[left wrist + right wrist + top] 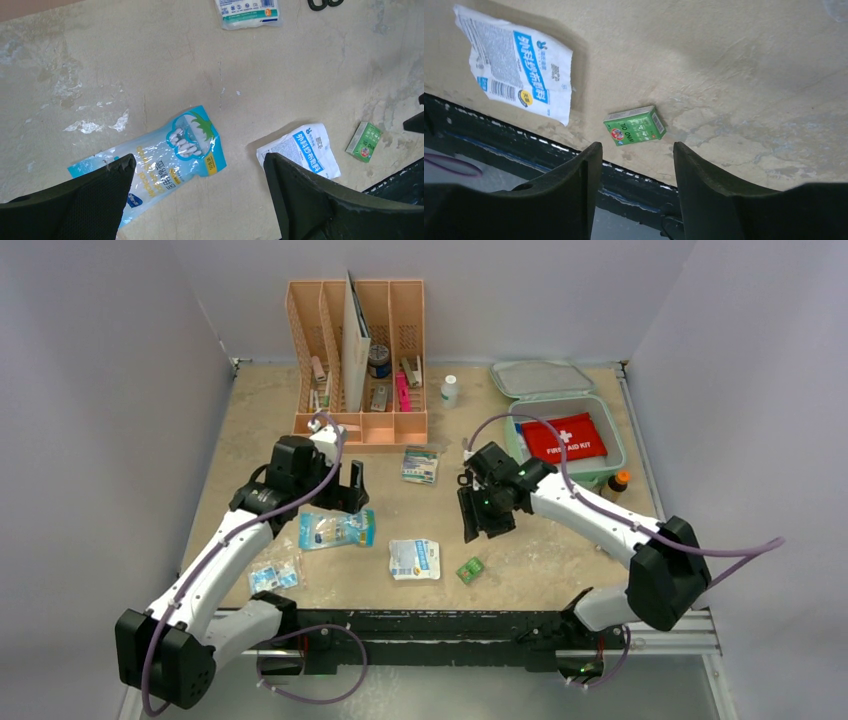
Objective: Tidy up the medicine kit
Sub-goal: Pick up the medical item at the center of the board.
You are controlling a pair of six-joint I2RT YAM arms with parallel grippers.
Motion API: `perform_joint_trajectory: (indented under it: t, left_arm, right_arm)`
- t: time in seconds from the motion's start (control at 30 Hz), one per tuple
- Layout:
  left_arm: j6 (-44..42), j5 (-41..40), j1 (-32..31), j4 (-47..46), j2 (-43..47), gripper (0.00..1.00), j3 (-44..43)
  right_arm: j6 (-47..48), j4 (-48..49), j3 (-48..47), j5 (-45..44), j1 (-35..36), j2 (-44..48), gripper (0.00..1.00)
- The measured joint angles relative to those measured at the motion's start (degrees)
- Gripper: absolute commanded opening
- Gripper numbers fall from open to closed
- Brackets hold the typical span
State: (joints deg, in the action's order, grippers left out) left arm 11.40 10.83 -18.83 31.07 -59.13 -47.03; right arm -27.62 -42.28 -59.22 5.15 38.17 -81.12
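The mint-green medicine kit lies open at the back right, its lid folded back and a red first-aid pouch inside. My left gripper hangs wide open over a blue cotton-swab bag, holding nothing. My right gripper is open above the table's near part, empty, with a small green box just beyond its fingertips. A white gauze packet lies between the two arms.
A peach slotted organizer with several items stands at the back. A white bottle, a green-white packet, a small blue packet and an orange-capped bottle lie loose. A black rail runs along the near edge.
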Motion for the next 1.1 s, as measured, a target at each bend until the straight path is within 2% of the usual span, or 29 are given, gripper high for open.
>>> perform_joint_trajectory:
  t: [0.27,0.47,0.8,1.1]
  left_arm:
    - [0.0,-0.1,0.0,-0.1,1.7,0.99,0.0]
    - [0.0,-0.7,0.0,-0.1,2.3,0.99,0.0]
    - [0.0,-14.0,0.0,2.1,4.2,1.00,-0.1]
    - [0.0,-17.7,0.0,2.1,8.5,1.00,-0.1]
  right_arm:
    - [6.8,0.2,-0.3,-2.3,9.6,-3.4,0.71]
    - [10.1,0.2,-0.5,-5.7,12.3,-5.8,0.80]
    - [11.2,0.6,-0.5,-7.7,13.6,-8.6,0.81]
    - [11.4,1.2,-0.4,-7.5,13.7,-10.0,0.79]
